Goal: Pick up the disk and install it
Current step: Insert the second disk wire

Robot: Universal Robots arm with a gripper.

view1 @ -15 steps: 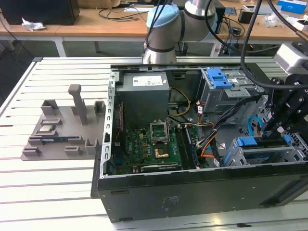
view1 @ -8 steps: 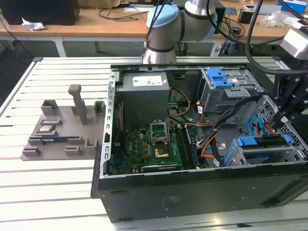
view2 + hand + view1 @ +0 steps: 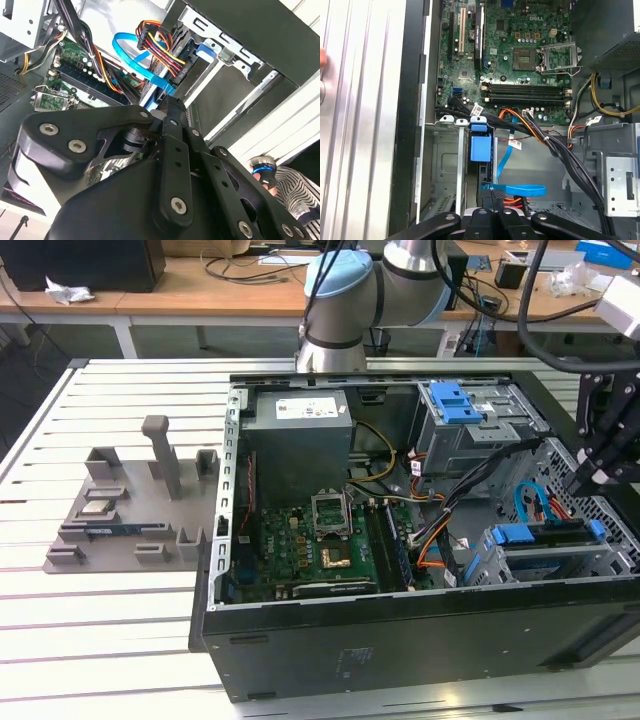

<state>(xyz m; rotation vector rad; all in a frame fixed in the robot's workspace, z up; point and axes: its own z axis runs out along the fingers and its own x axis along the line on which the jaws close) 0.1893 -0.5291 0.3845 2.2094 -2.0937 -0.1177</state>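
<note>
Black gripper (image 3: 590, 480) hung at the exterior view's right, over the near right corner of the open computer case (image 3: 400, 645). In both wrist views its fingers (image 3: 492, 200) (image 3: 169, 107) were pressed together, with nothing visible between them. The fingertips pointed down at the lower drive cage (image 3: 500, 565).

The disk (image 3: 545, 536) stood on edge in that cage, its blue side rail facing up and outward, just below the gripper; whether the two touched could not be told. In the first wrist view a blue plastic tab (image 3: 481, 148) stood at the cage mouth, and a flat blue cable (image 3: 515, 190) looped just beside the fingertips.

Left of the cage lay the green motherboard (image 3: 310, 540). The grey power supply box (image 3: 300, 435) sat at the far side. A second cage with a blue latch (image 3: 455, 400) stood at the far right. Well apart, at the exterior view's left, a grey fixture (image 3: 130, 510) rested on the slatted table (image 3: 100, 640).
</note>
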